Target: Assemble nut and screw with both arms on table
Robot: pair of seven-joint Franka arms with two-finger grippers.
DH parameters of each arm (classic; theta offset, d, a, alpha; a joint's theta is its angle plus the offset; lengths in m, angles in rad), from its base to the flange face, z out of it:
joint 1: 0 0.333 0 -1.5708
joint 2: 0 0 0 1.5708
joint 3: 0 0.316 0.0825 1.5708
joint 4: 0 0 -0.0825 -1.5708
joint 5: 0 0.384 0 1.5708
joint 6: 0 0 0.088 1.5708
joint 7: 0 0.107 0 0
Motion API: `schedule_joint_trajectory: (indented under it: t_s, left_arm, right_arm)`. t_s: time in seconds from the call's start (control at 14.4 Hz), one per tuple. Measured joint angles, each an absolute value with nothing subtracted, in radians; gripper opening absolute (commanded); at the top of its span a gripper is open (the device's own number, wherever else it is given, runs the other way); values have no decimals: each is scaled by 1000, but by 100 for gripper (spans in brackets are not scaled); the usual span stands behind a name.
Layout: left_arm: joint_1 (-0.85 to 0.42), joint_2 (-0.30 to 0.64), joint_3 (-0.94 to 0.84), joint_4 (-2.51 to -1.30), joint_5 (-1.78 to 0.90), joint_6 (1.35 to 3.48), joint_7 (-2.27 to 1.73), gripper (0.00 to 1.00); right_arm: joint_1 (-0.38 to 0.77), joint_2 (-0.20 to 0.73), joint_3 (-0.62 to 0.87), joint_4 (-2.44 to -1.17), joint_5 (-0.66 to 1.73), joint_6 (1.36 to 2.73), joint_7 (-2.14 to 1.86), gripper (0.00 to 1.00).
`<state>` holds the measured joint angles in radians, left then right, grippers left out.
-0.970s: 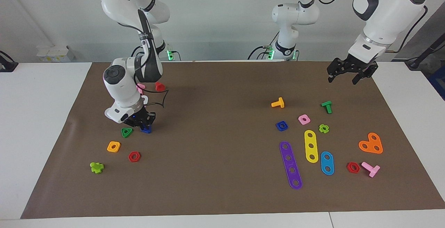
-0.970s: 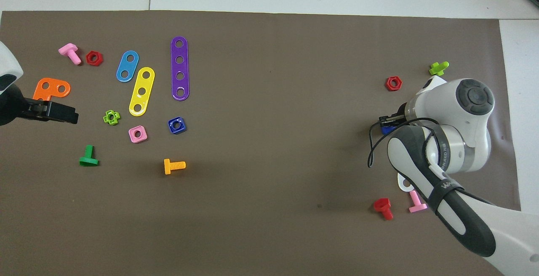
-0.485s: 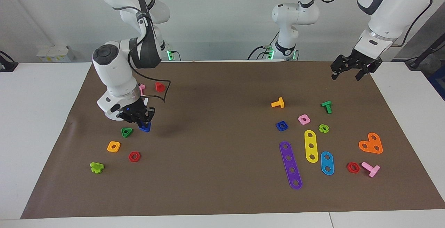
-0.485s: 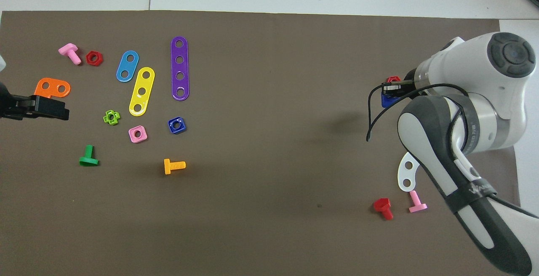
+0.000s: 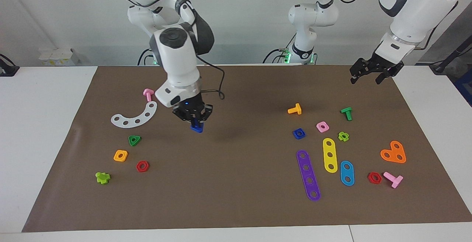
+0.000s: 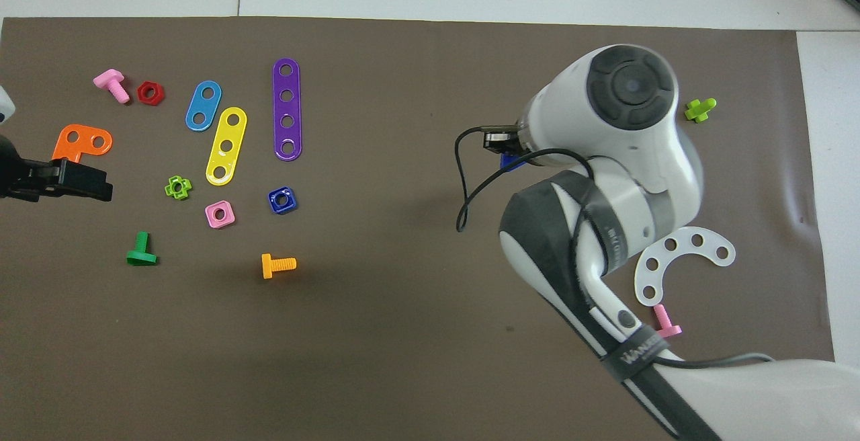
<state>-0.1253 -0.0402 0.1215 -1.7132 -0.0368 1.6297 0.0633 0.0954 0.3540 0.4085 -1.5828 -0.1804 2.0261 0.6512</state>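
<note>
We see the right claw [image 5: 196, 123] clenched on the dark blue screw [image 5: 197, 128], which hangs from its tips above bare mat, left of centre in the facing view. The dark blue nut [image 5: 299, 134] lies flat on the counter [image 5: 48, 131], right of centre in that frame, untouched. The left claw [image 5: 371, 73] waits released in the upper right of the frame, above the mat's edge.

What worries us most is the grip itself: the screw is held at the very fingertips, so a quick swing could twist it or let it drop. If it tilts, the shaft will probably miss the nut's hole when the two meet. The left claw has not yet taken the nut, and a poor pinch on so flat a piece could push it along the mat instead of lifting it.

The nut has close neighbours. The pink square nut [image 5: 322, 126] lies just beside it, the orange screw [image 5: 295, 109] sits above it in the frame, and the purple strip [image 5: 308, 175] and yellow strip [image 5: 330, 155] lie below. A careless descent could nudge any of these or pick the wrong piece. Between the screw and the nut the mat lies bare. The white curved strip [image 5: 134, 117] and green triangular nut [image 5: 134, 140] stay at the frame's left.
</note>
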Motion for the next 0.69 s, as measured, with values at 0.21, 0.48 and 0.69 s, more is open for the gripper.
schedule_joint_trajectory:
  t_s: [0.21, 0.48, 0.69]
  left_arm:
    - [-125, -40, 122, -1728, -37, 1633, 63, 100]
    - [-126, -41, 121, -1734, -37, 1641, 58, 100]
    - [-129, -40, 113, -1749, -37, 1692, 14, 100]
  right_arm:
    - [104, 445, 505, -1542, -313, 2083, 830, 0]
    - [139, 530, 535, -1534, -424, 2127, 955, 0]
    - [179, 600, 549, -1535, -513, 2168, 1061, 0]
